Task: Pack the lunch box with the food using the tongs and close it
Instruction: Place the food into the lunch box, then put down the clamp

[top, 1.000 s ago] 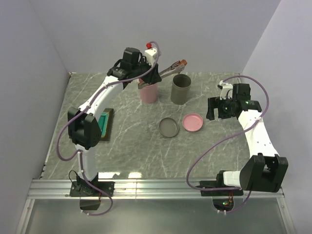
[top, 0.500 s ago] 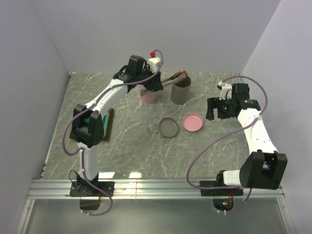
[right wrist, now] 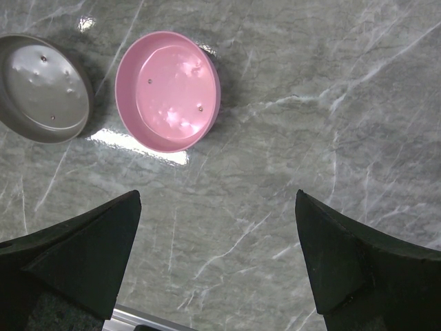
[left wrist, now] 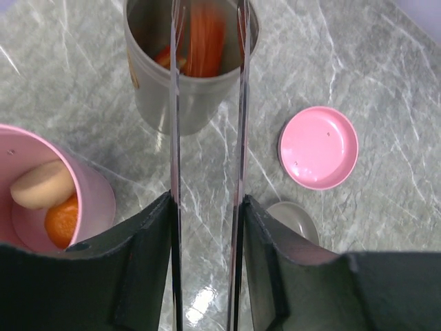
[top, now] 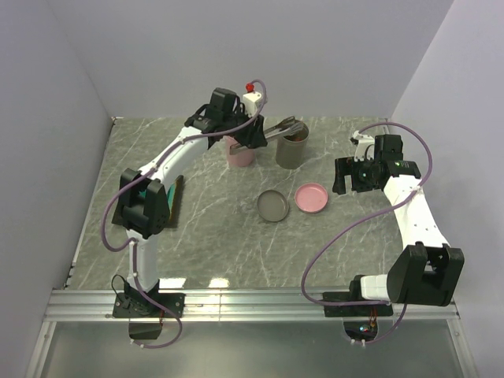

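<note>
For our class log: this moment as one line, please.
left gripper: holding tongs | tongs: tips above grey cup | right gripper: open

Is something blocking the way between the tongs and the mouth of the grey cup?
Nothing visible does. The grey cup stands open, its lid lies aside, and the tips of the tongs are at its mouth.

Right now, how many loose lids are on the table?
2. The grey lid lies mid-table. The pink lid lies just to its right, close but not touching. Both lie hollow side up. Another could be hidden behind the arms.
</note>
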`<move>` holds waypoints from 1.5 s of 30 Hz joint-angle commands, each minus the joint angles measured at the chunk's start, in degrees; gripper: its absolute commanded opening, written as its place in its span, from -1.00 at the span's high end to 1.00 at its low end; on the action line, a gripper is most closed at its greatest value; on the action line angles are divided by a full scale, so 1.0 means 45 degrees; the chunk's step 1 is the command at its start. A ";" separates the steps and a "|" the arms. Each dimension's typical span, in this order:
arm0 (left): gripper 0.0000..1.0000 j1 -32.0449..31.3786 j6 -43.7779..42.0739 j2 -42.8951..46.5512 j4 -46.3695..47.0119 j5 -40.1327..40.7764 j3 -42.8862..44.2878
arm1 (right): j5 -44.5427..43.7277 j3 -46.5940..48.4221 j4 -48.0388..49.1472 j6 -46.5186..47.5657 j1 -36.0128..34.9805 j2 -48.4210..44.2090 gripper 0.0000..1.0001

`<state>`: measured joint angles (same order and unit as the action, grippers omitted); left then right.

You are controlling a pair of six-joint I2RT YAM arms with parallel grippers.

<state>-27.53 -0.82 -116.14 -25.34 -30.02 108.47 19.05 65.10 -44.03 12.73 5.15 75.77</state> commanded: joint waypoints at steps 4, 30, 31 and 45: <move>-0.03 -0.0054 0.0103 0.0027 -0.0402 -0.0223 0.1833 | 0.0044 0.0396 0.0234 0.0061 0.0106 -0.0177 -0.99; 0.00 0.9922 -0.3331 1.0277 -0.4679 -0.1649 -0.6717 | 0.0708 -0.0111 0.0058 -0.0075 0.0087 -0.1661 -0.99; 0.01 1.0583 -0.3565 1.0474 -0.4816 -0.1552 -0.7030 | 0.0708 -0.0111 0.0039 -0.0095 0.0106 -0.1700 -0.99; -0.03 1.2114 -0.5832 0.9542 -0.4485 -0.0888 -1.0548 | 0.0708 -0.0326 0.0019 -0.0036 0.0087 -0.2032 -0.99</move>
<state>27.03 -23.44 -70.91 -48.56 -33.17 61.28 22.11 64.25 -44.38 12.69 5.17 68.77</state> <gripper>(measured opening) 0.517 0.996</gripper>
